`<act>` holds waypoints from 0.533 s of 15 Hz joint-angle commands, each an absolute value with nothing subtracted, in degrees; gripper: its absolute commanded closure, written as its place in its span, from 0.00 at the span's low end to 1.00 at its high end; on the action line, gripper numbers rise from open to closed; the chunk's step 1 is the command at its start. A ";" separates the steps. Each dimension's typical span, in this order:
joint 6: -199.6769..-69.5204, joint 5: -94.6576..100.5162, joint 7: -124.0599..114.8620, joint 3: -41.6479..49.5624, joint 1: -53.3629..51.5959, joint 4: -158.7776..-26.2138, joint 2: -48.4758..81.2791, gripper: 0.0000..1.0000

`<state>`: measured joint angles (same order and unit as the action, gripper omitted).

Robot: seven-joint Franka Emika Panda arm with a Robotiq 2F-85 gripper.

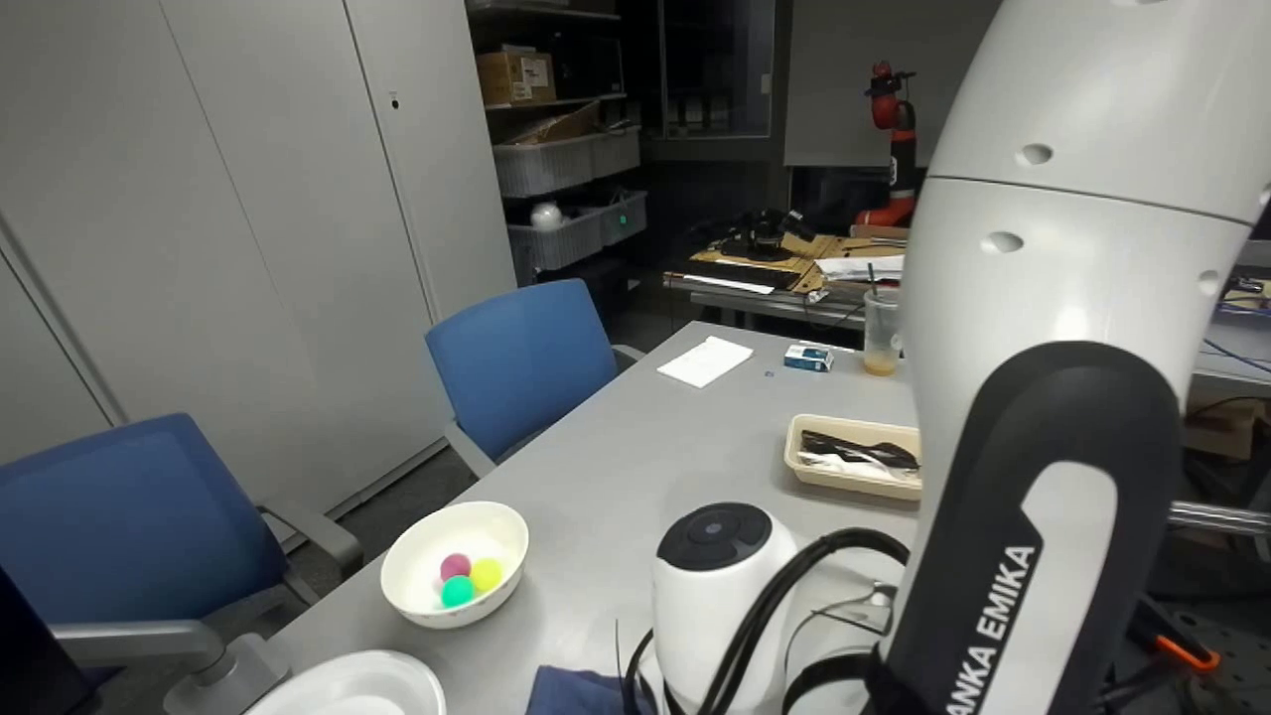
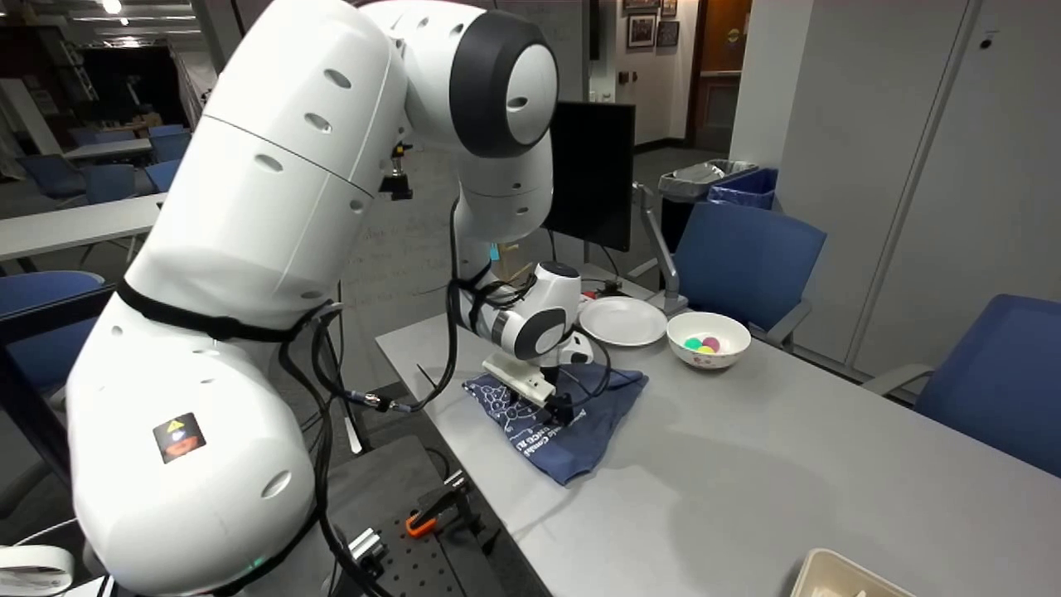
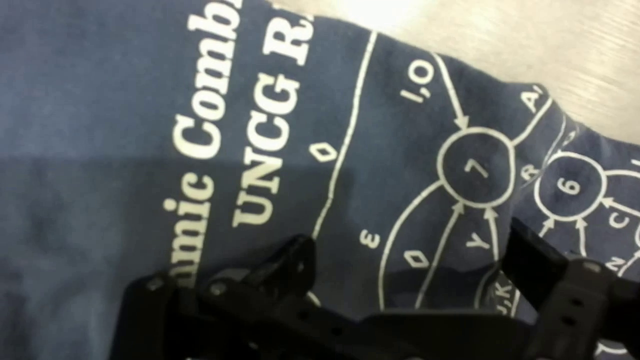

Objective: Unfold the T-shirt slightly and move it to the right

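The white Franka Emika Panda arm (image 2: 249, 207) looms high, folded over at the elbow (image 2: 497, 83), forearm (image 2: 506, 191) hanging to a bent wrist (image 2: 543, 315); below, the Robotiq gripper (image 3: 409, 245) points down, black fingers (image 3: 532, 257) parted, a wide gap between them!

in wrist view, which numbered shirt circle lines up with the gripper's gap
White printed circle 7 on the dark navy cloth T-shirt; white circle 6 sits right of the gap.

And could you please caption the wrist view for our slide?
Open end effector over a navy T-shirt printed with white numbered circles.
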<state>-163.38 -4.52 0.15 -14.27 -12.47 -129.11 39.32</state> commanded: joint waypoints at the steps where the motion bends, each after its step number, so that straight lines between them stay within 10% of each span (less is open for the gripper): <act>1: -165.01 -2.09 -0.54 -10.41 -13.43 -132.57 38.23 0.00; 8: -166.73 3.50 -3.99 2.87 -14.25 -143.42 30.57 0.00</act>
